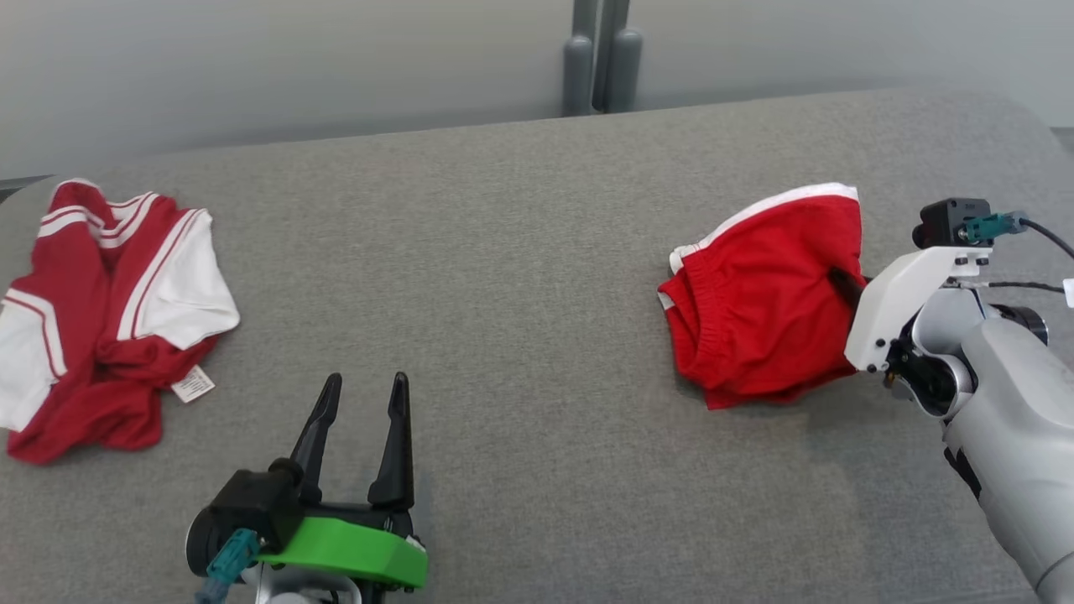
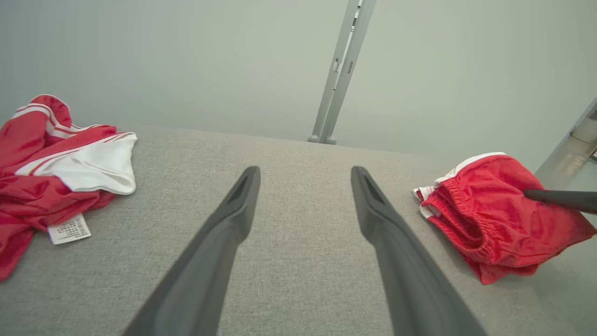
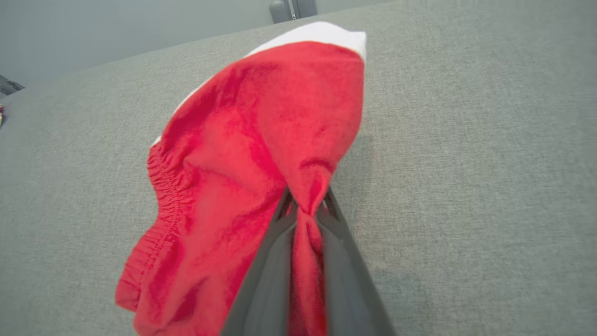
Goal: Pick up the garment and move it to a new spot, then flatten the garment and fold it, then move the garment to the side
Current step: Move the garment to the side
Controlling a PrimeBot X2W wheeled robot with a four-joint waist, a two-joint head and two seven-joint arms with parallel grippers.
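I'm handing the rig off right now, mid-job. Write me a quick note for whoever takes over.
Right gripper: shut on a bunched fold of the red shorts, at their right edge.
Left gripper: open, empty, over the grey surface near the front.
Red-and-white shirt: crumpled at far left, apart from both grippers.
Done: grasp on the shorts made.
Left: carry the shorts to a new spot, flatten, fold, set aside.

Soft, even light from above covers the grey fabric surface (image 1: 537,252); faint shadows pool beneath the red shorts (image 1: 755,302). Wrist views bend at the edges (wide-angle lens), with the close fingers (image 3: 266,289) blurred.
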